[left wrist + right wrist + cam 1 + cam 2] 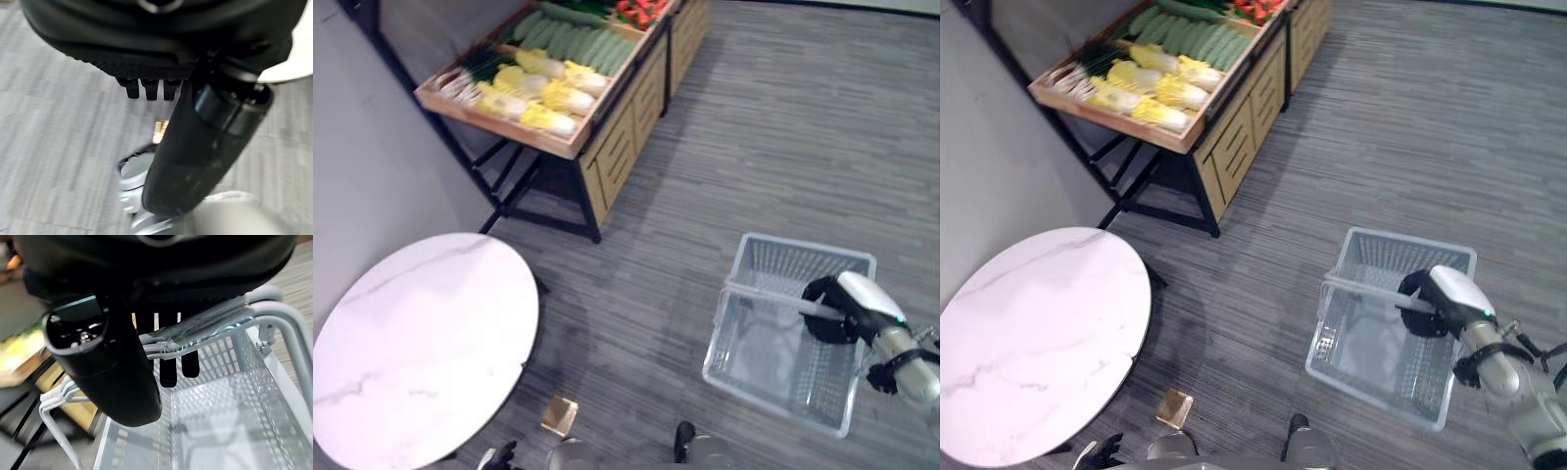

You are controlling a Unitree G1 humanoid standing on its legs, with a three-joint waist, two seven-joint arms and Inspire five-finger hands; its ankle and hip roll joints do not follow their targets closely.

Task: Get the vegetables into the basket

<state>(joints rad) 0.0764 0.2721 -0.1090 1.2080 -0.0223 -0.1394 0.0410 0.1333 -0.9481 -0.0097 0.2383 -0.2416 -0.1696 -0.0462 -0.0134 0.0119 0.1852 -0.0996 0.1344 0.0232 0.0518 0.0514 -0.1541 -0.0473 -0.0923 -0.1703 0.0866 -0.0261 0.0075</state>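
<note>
Right robot hand [1435,299] grips the empty basket's [1363,250] handle [1366,291].

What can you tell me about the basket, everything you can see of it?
The basket is a pale grey, see-through plastic shopping basket with perforated walls and thick plastic handles. It is rectangular, upright and empty, high over the grey floor, well away from the vegetable stand and right of the round table. The right robot hand has its fingers curled round the raised handles, which cross over the basket's open top. Nothing else touches it.
</note>
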